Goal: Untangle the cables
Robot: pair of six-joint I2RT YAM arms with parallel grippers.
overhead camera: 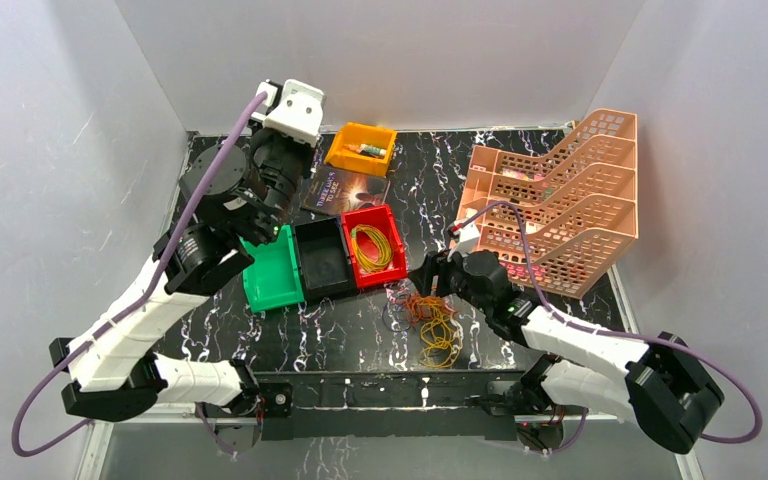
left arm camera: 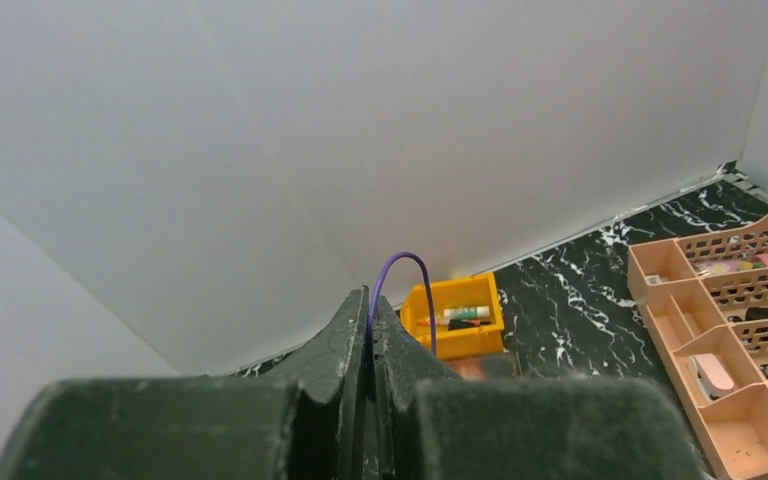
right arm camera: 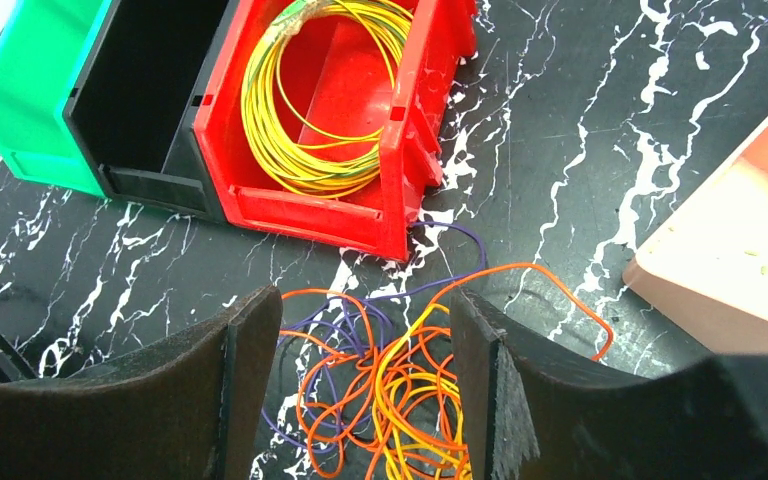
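A tangle of thin orange, yellow and purple cables (overhead camera: 430, 320) lies on the black marble table in front of the red bin. In the right wrist view the tangle (right arm camera: 400, 380) sits between and below the fingers of my right gripper (right arm camera: 365, 302), which is open and holds nothing. In the top view that right gripper (overhead camera: 428, 272) hovers at the tangle's far edge. A coil of yellow cable (right arm camera: 310, 110) lies in the red bin (overhead camera: 388, 272). My left gripper (left arm camera: 372, 300) is raised high and shut on a thin purple cable (left arm camera: 405, 262) that arches over its tips.
A green bin (overhead camera: 272, 270) and a black bin (overhead camera: 322, 255) stand joined to the left of the red one. A yellow bin (overhead camera: 360, 148) with small items and a book (overhead camera: 345, 188) are at the back. A peach tiered rack (overhead camera: 560, 200) fills the right side.
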